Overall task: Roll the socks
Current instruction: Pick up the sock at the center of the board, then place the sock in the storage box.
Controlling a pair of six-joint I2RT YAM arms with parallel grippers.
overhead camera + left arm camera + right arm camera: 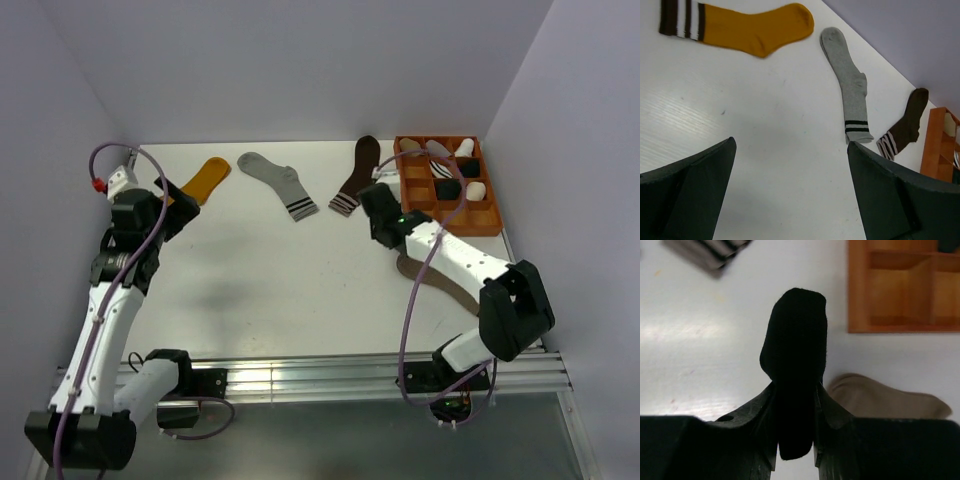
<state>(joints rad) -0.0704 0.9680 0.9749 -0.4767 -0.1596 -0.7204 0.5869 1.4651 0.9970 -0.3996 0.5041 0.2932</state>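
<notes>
My right gripper (376, 207) (795, 390) is shut on a rolled charcoal-black sock (796, 340), which sticks out past the fingertips above the table. A taupe sock (441, 286) (882, 399) lies flat on the table beneath the right arm, partly hidden by it. My left gripper (165, 213) (791, 145) hangs open over bare table at the left, with nothing between its fingers.
An orange compartment tray (470, 228) (900, 329) holding several rolled socks stands at the back right. Along the back lie a mustard-yellow sock (207, 178) (755, 32), a light grey striped sock (275, 180) (850, 85) and a dark brown sock (358, 175) (910, 117).
</notes>
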